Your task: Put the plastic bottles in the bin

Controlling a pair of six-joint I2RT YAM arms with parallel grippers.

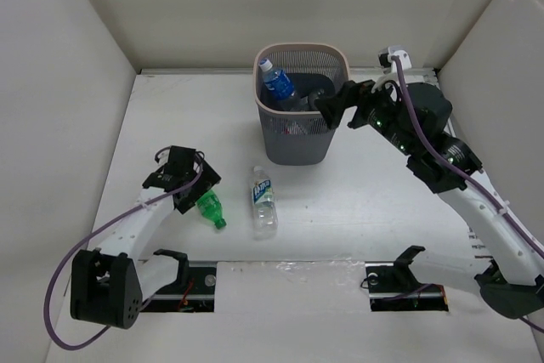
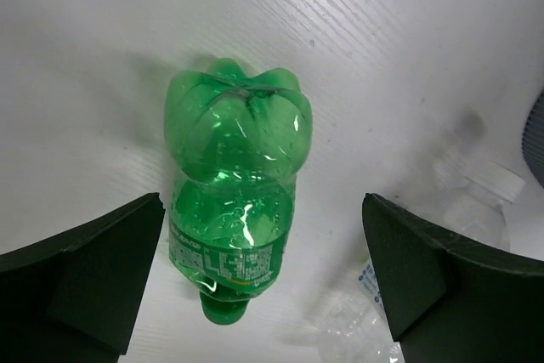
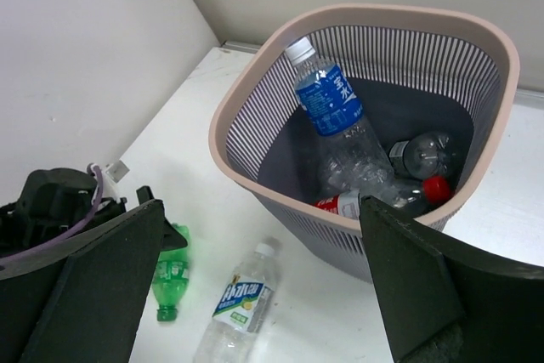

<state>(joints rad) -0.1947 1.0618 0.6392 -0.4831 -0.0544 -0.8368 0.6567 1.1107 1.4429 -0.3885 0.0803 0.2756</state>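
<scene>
Left gripper [image 2: 263, 242] is wide open and empty, hovering over the green bottle [image 2: 234, 201]. The bottle lies flat on the table [image 2: 408, 31] between the fingers, cap toward the palm, base pointing away. It sits a bit nearer one finger than the other. The step in hand looks like the grasp: centre first, drop straight until the pads flank the labelled mid-body, then close gently, since thin round plastic may squirt out or roll. A clear bottle [image 1: 263, 201] lies just outside one finger, so keep that finger off it. The bin [image 1: 293, 146] is well off beyond the fingertips and tall, so lift high before carrying. Right gripper [image 3: 263, 244] is also spread and empty, by the bin's rim, above a blue-label bottle [image 3: 327, 99] and a red-capped bottle [image 3: 399, 195].
</scene>
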